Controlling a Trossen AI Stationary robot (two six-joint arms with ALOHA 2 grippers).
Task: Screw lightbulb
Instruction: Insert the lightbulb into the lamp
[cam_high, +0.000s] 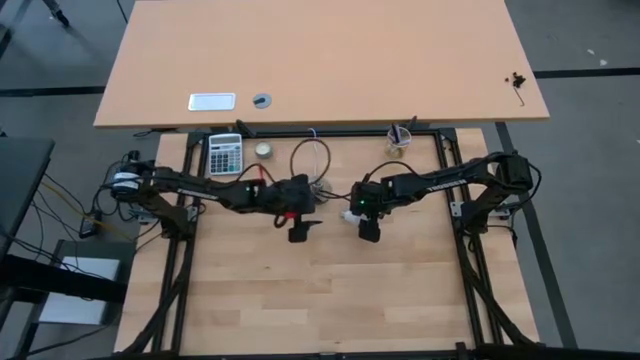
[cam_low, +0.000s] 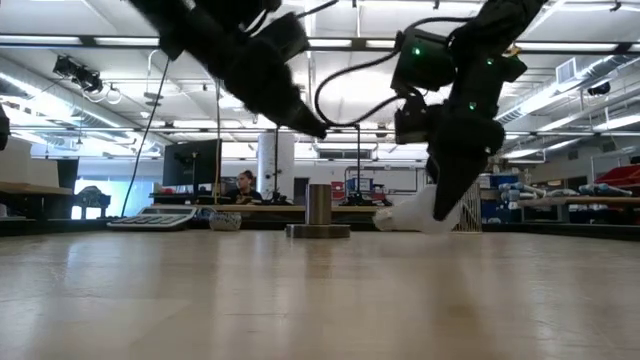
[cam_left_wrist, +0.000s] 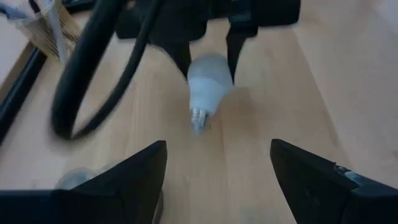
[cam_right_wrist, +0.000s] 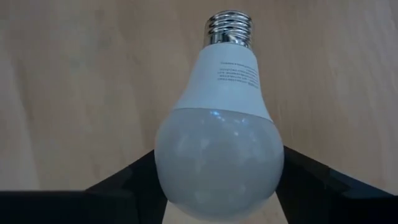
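Currently the right gripper (cam_right_wrist: 217, 186) sits near table centre with its fingers (cam_right_wrist: 124, 183) set on either side of the lightbulb (cam_right_wrist: 219, 155); they press the globe. The lightbulb is held just above the wooden table (cam_high: 330, 290), screw end pointing away from the wrist. At 9 o'clock of it, the left gripper (cam_left_wrist: 217, 171) hovers, fingers (cam_left_wrist: 124, 177) spread, holding nothing. The socket (cam_low: 318, 212) stands upright at 11 o'clock of the bulb.

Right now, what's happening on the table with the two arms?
The right gripper has its fingers on either side of the lightbulb, which it holds just above the wooden table with its screw end pointing away from the wrist. The left gripper hangs open nearby, facing the bulb. The socket stands farther back, with nothing in it.
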